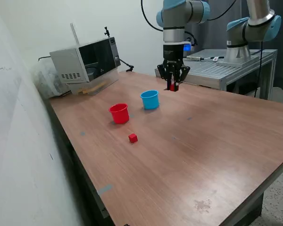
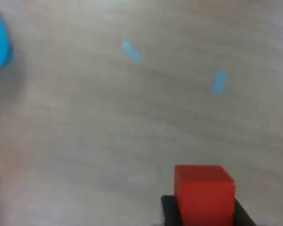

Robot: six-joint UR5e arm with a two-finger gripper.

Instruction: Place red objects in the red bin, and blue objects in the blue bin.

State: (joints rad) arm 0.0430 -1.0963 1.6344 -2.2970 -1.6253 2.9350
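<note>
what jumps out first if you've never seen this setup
The arm's gripper hangs above the table, jaws shut on a red cube. Just to the exterior view's left stand a blue cup and a red cup. Another red cube lies alone nearer the camera.

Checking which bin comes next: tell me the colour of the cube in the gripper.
Red; the cube shows best in the wrist view.

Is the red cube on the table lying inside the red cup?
No, the red cube lies on the bare table, apart from the red cup.
</note>
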